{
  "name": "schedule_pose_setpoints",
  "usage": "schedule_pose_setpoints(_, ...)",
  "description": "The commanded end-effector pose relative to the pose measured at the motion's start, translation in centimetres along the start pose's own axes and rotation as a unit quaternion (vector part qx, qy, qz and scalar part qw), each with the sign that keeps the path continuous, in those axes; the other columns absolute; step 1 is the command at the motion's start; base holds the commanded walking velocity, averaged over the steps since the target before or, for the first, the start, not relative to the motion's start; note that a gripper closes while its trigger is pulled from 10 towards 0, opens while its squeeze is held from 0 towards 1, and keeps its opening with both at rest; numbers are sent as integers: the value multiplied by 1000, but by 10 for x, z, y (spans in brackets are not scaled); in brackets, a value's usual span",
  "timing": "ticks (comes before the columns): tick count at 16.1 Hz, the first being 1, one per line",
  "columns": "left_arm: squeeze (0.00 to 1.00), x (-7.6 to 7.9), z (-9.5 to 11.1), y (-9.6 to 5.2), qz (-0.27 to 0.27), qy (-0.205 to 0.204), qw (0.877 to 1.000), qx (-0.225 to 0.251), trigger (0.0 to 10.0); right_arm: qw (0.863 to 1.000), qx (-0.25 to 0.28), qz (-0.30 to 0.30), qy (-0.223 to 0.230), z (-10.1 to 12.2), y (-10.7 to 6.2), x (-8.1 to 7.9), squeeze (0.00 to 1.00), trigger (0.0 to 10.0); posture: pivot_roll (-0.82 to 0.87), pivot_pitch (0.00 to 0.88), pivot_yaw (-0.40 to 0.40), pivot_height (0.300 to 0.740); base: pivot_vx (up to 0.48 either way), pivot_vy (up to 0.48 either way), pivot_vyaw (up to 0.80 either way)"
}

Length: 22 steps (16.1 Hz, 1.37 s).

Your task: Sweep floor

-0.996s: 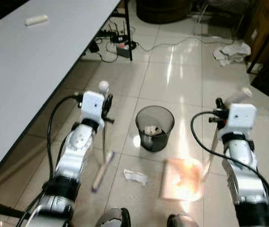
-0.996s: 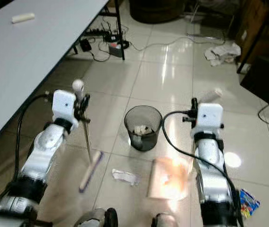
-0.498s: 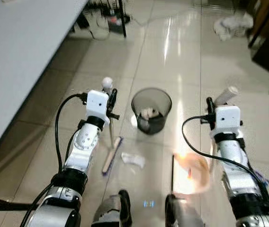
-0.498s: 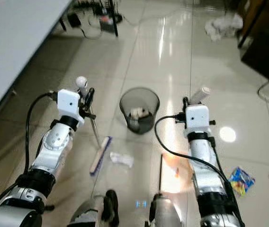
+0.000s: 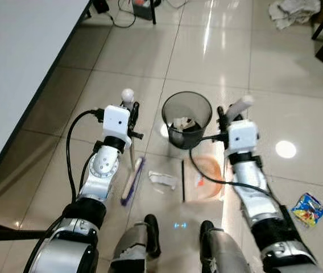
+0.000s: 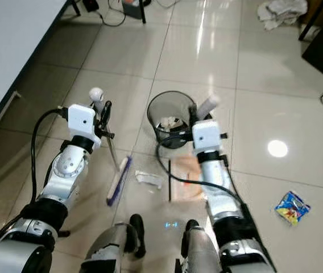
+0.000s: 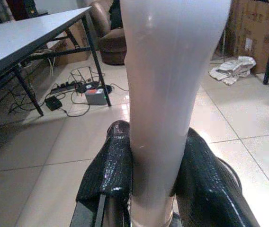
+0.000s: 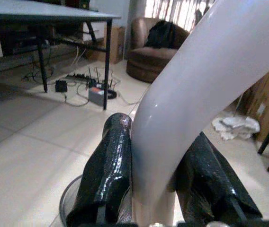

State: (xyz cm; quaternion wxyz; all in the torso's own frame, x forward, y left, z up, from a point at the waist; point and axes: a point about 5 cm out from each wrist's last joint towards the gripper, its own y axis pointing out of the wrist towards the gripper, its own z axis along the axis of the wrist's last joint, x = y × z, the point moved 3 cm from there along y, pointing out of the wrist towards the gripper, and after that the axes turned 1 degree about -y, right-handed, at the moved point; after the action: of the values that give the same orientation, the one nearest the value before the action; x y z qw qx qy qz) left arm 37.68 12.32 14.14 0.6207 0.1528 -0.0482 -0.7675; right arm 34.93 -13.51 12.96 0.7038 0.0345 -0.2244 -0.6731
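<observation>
Crumpled paper [image 5: 162, 179] lies mid-frame between my left end effector's [image 7: 154, 185] gripped broom [image 5: 132, 181] and my right end effector's [image 8: 155, 185] gripped dustpan [image 5: 203, 180].

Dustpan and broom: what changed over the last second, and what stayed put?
The right hand has swung the dustpan in toward the paper scrap, closer to the bin. The left hand still holds the broom beside the scrap. Both grips unchanged; the camera has tilted down.

text: none readable | labels: none | brands: none | numbers: none | signs: none
</observation>
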Motion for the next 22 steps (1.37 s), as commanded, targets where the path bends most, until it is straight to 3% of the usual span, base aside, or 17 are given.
schedule_pose_setpoints(1,0,0,-6,-3,4,3,1000,-9,10000,1000,-20,3,2,-10,-7,-5,0,10000,119,361,127,740,0,0,0)
schedule_pose_setpoints(5,0,22,-16,-1,-13,-25,999,-37,10000,998,-58,-17,16,-25,-14,-8,0,10000,101,345,128,740,0,0,0)
schedule_pose_setpoints(7,0,43,-11,6,-21,-82,996,-35,10000,996,-75,-36,27,-31,-17,-7,0,10000,91,335,130,740,0,0,0)
schedule_pose_setpoints(9,0,51,-8,11,-12,-123,992,-39,10000,996,-74,-35,26,-31,-16,-9,0,10000,82,327,128,740,0,0,0)
schedule_pose_setpoints(10,0,67,-3,16,-20,-162,986,-37,10000,996,-75,-29,26,-32,-16,-12,0,10000,69,321,126,740,0,0,0)
schedule_pose_setpoints(12,0,74,4,19,-19,-191,981,-26,10000,996,-78,-28,27,-33,-17,-13,0,10000,57,297,125,740,0,0,0)
schedule_pose_setpoints(15,0,69,20,29,-13,-235,972,0,10000,995,-80,-37,36,-35,-18,-9,0,10000,55,267,123,740,0,0,0)
schedule_pose_setpoints(18,0,72,32,35,-56,-241,969,21,10000,995,-81,-48,42,-35,-17,-3,0,10000,51,234,122,740,0,0,0)
schedule_pose_setpoints(19,0,74,36,37,-79,-221,972,29,10000,995,-80,-51,43,-35,-15,0,0,10000,49,212,122,740,0,0,0)
schedule_pose_setpoints(20,0,73,41,39,-128,-160,978,37,10000,994,-77,-56,45,-33,-11,5,0,10000,47,195,121,740,0,0,0)
schedule_pose_setpoints(22,0,65,42,40,-163,-96,981,42,10000,994,-69,-65,51,-31,-9,12,0,10000,45,187,122,740,0,0,0)
